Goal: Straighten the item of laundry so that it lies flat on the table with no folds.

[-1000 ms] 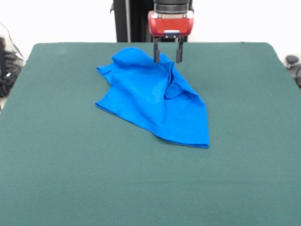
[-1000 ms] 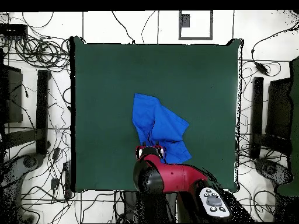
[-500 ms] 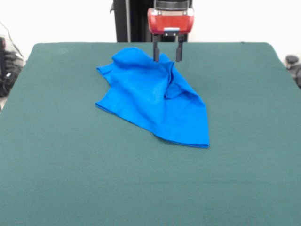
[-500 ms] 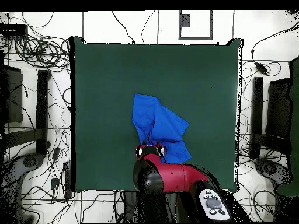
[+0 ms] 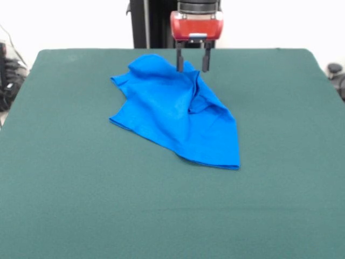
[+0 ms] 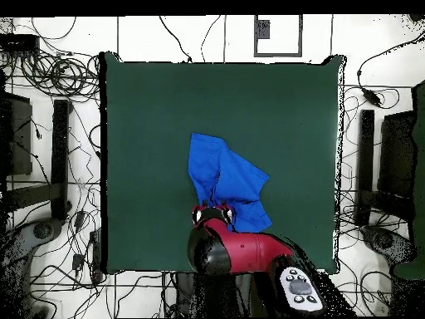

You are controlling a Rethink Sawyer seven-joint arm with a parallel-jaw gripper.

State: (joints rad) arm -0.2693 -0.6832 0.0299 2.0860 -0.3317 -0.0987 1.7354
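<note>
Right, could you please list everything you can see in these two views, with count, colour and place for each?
T-shirt: one, bright blue, crumpled with folds, lying on the table's robot-side half, roughly mid-width.
Table: one, dark green cloth surface with rounded corners, filling most of the front view and the middle of the overhead view.
Cables: many, black, strewn over the white floor around the table in the overhead view.
Dark stands or equipment: several, black, on the floor at both sides of the table; what they are cannot be told.
Robot arm: one, red and black, reaching over the table's edge from its base.
Gripper: one, red body with two black fingers, open, its tips at the shirt's edge nearest the robot.
</note>
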